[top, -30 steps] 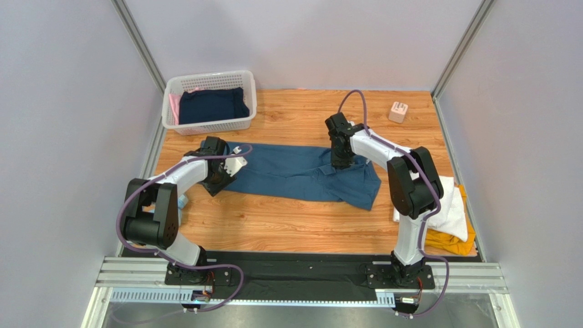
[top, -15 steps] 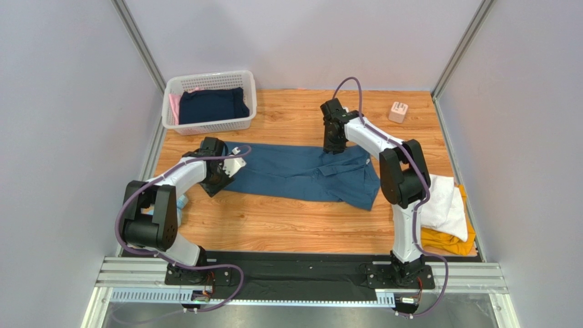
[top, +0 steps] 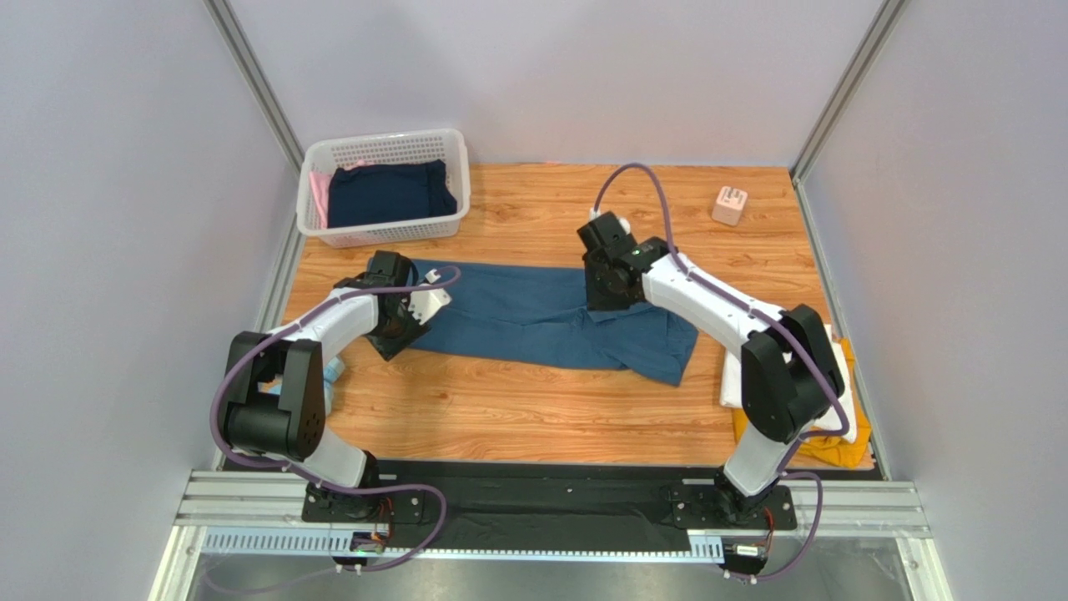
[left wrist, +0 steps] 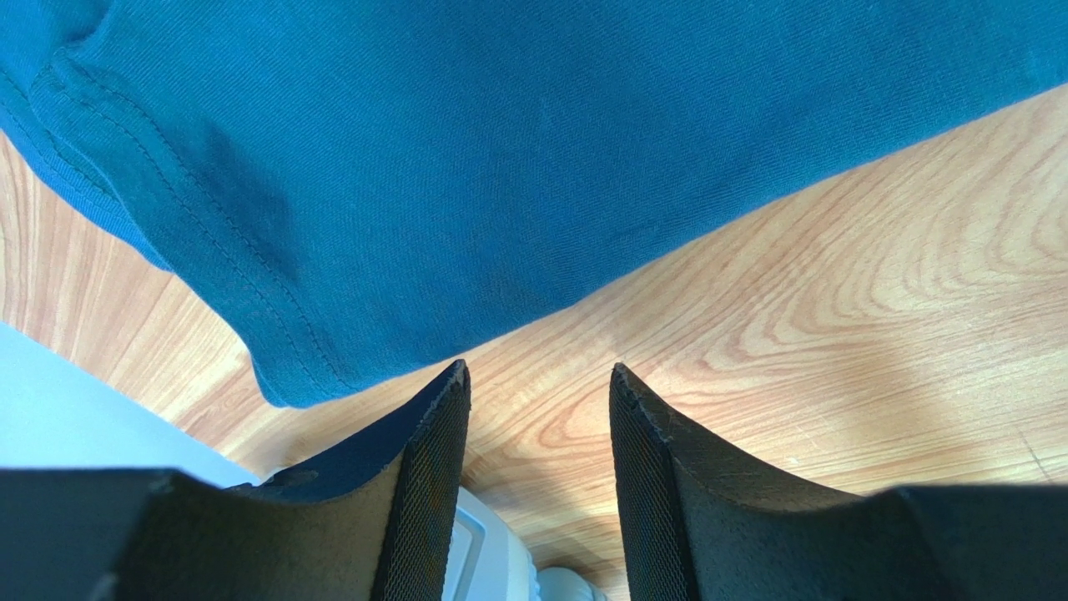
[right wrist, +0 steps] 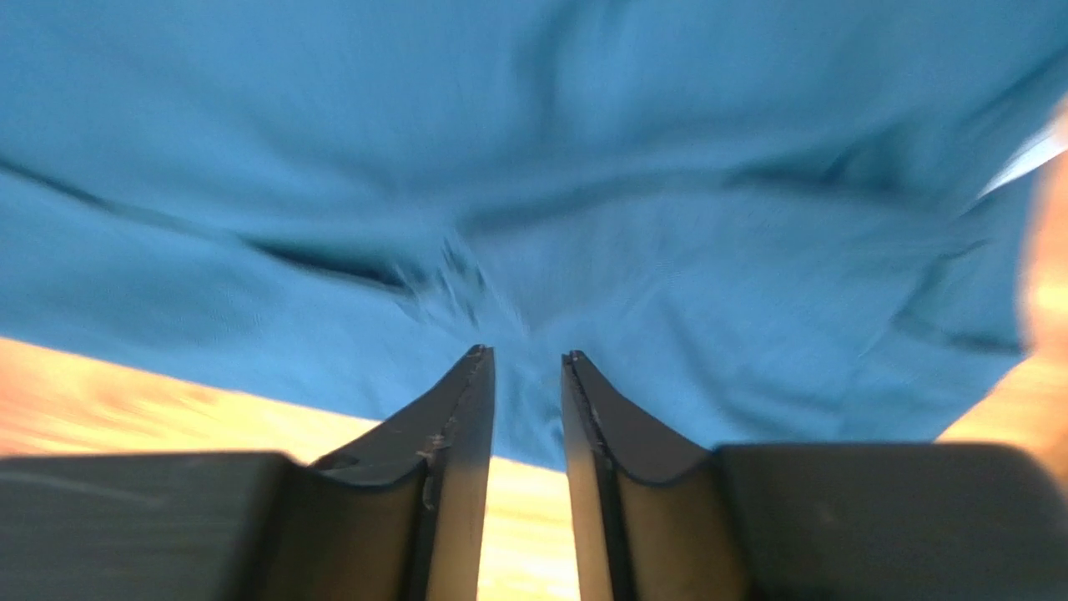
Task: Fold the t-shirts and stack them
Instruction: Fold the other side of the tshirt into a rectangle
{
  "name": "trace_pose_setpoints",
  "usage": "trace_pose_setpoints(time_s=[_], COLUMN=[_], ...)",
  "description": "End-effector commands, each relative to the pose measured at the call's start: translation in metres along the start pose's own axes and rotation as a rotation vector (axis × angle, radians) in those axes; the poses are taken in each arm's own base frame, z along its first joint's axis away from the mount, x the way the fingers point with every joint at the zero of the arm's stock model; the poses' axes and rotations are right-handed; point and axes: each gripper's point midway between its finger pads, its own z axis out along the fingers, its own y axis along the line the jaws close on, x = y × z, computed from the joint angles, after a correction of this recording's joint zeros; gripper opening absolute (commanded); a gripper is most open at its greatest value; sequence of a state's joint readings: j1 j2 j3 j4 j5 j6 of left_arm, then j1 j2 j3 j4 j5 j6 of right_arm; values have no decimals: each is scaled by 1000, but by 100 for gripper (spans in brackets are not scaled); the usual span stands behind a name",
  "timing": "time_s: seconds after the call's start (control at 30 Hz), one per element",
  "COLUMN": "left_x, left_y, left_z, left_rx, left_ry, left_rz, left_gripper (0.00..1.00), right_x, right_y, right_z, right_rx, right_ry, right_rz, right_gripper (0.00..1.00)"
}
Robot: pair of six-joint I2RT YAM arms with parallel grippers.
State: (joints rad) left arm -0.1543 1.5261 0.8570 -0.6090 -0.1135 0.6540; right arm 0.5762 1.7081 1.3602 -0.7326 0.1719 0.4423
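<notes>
The large teal-blue t-shirt (top: pixel 552 319) lies spread across the middle of the table, bunched at its right end. My left gripper (top: pixel 404 328) is at its left edge; in the left wrist view it (left wrist: pixel 537 369) is open and empty over bare wood, just short of the shirt's hem (left wrist: pixel 502 150). My right gripper (top: pixel 602 291) is over the shirt's far middle; in the right wrist view its jaws (right wrist: pixel 527 354) stand a narrow gap apart, empty, above the cloth (right wrist: pixel 564 163). A folded white t-shirt (top: pixel 730 380) on a mustard-yellow one (top: pixel 837 448) lies at the right edge, mostly behind the right arm.
A white lattice basket (top: pixel 382 140) with a navy garment and something pink stands at the back left. A small pale block (top: pixel 730 204) sits at the back right. A pale-blue rounded item (top: pixel 332 369) lies beside the left arm. Grey walls close in both sides.
My right gripper went to the shirt's far edge, then came back a little left and nearer over the cloth; the right elbow swung out right. The left arm has not moved.
</notes>
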Motion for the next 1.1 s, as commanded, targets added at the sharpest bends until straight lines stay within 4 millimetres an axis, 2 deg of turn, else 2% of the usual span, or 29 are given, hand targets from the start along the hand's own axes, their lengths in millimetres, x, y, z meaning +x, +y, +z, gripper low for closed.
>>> trace_pose_setpoints(time_s=[0.0, 0.1, 0.23, 0.43, 0.6, 0.8, 1.07], left_x=[-4, -5, -5, -6, -5, 1, 4], left_y=[5, 6, 7, 7, 6, 2, -4], left_z=[-5, -6, -6, -5, -6, -2, 1], left_rx=[-17, -17, -17, -15, -15, -4, 18], left_ry=[-24, -27, -27, -27, -28, -16, -12], left_rz=[6, 4, 4, 6, 9, 13, 8], left_gripper=[52, 51, 52, 52, 52, 52, 51], right_x=[39, 48, 51, 45, 41, 18, -18], right_y=[3, 5, 5, 4, 3, 1, -4], right_z=[29, 38, 43, 52, 67, 69, 61], right_rx=[16, 21, 27, 55, 84, 107, 117], right_ry=[89, 111, 120, 101, 104, 58, -3], right_rz=[3, 2, 2, -5, -19, -15, -12], right_gripper=[27, 23, 22, 21, 20, 19, 18])
